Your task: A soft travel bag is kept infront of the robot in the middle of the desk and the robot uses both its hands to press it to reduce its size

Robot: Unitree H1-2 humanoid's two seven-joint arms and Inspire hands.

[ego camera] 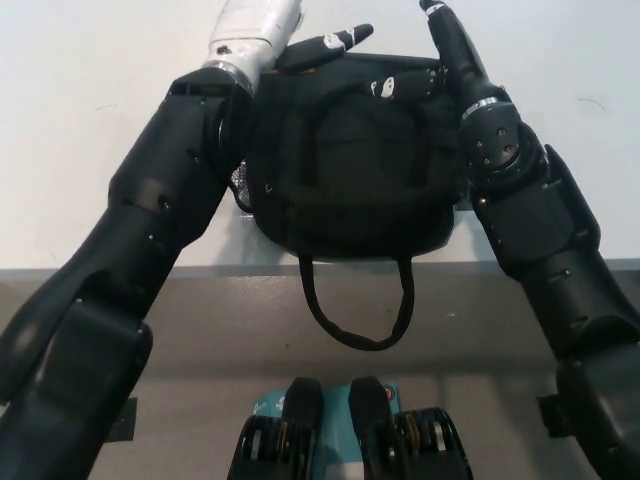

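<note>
**Two hands above the far edge of a soft black bag**

The left hand (pixel 300 42) hovers flat above the bag's far left corner, dark fingers (pixel 340 40) stretched out, grasping nothing. The right hand (pixel 405 82) hovers above the far right top edge; it is open.

One black travel bag (pixel 350 170) sits mid-table, its near side at the edge of the white table (pixel 90 130). It has two handles: one arched on top (pixel 360 95), one hanging off the edge (pixel 355 310).

Risk: if both hands press only the far edge, the bag could slide toward the robot and tip off the table, or bulge at the near side rather than flatten.
</note>
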